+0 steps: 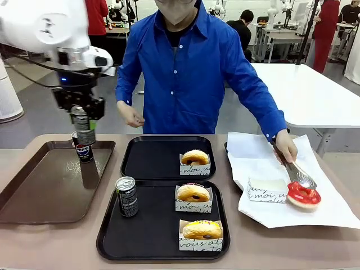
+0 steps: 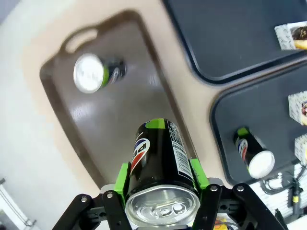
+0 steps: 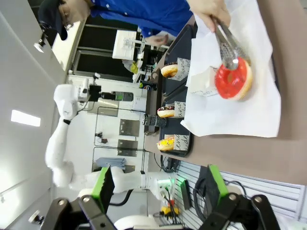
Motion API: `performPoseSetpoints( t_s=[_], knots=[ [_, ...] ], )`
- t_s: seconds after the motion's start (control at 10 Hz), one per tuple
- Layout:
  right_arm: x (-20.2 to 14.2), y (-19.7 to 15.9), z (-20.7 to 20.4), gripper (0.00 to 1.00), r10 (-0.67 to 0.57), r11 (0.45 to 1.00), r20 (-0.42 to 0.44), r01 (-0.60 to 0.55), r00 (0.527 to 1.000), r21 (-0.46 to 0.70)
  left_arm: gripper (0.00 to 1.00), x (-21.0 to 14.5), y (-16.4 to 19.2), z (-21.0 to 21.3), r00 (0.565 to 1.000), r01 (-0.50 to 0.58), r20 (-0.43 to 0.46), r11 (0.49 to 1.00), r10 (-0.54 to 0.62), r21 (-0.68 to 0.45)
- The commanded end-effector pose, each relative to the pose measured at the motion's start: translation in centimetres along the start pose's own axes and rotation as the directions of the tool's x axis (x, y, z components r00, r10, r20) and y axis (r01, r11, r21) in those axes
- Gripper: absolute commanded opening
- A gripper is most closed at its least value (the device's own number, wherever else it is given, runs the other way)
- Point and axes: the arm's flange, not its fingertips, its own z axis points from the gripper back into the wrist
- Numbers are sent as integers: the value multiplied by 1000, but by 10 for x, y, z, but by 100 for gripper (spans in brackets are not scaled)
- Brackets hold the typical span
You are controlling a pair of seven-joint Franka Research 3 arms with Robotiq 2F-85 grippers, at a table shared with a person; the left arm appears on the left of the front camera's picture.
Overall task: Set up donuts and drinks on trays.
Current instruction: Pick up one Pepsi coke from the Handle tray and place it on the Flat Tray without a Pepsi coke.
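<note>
My left gripper point(image 1: 84, 134) is shut on a dark drink can point(image 1: 84, 151), held upright over the right side of the brown tray point(image 1: 34, 185). In the left wrist view the green pads point(image 2: 122, 178) clamp that can point(image 2: 160, 163) by its sides. A second can point(image 2: 91, 74) stands farther back on the brown tray. Another can point(image 1: 127, 196) stands on the near black tray point(image 1: 112, 239) with two sleeved donuts point(image 1: 193, 193) point(image 1: 202, 229). The far black tray point(image 1: 160, 143) holds one sleeved donut point(image 1: 195, 157). My right gripper point(image 3: 159, 184) is open and holds nothing.
A person in a blue shirt stands at the far side and holds a red-glazed donut point(image 1: 304, 194) in metal tongs point(image 1: 293, 171) over white paper point(image 1: 256, 154). An empty paper sleeve point(image 1: 267, 188) lies beside it. The person's other hand point(image 1: 131, 117) hangs above the far tray.
</note>
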Motion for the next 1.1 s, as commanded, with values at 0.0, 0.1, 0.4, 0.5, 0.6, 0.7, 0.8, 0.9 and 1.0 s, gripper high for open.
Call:
performPoseSetpoints(
  t_s=[0.0, 0.1, 0.4, 0.5, 0.6, 0.7, 0.8, 0.9, 1.0],
  knots=[
    [1, 0, 0, 100, 18, 1000, 11, -19, 1000, 14, 59, 39, -16, -6, 996, 72, 48, 996, -74, 56],
    [1, 0, 0, 100, 18, 1000, 11, -19, 1000, 14, 59, 57, -31, -18, 990, 116, 78, 992, -120, 48],
    [1, 0, 0, 100, 18, 1000, 11, -19, 1000, 14, 59, 63, -41, -52, 974, 210, 71, 977, -213, 47],
    [1, 0, 0, 100, 18, 1000, 11, -19, 1000, 14, 59, 29, -22, -41, 983, 185, -4, 982, -185, 37],
    [1, 0, 0, 100, 18, 1000, 11, -19, 1000, 14, 59, -25, 5, -24, 981, 194, -7, 981, -194, -6],
    [1, 0, 0, 100, 18, 1000, 11, -19, 1000, 14, 59, -84, 38, -14, 987, 162, 22, 985, -161, -66],
    [1, 0, 0, 100, 18, 1000, 11, -19, 1000, 14, 59, -119, 57, -15, 995, 90, 40, 993, -87, -82],
    [1, 0, 0, 100, 18, 1000, 11, -19, 1000, 14, 59, -144, 65, -21, 998, 45, 56, 994, -39, -99],
    [1, 0, 0, 100, 18, 1000, 11, -19, 1000, 14, 59, -148, 70, -22, 998, 36, 56, 993, -30, -111]
  ],
)
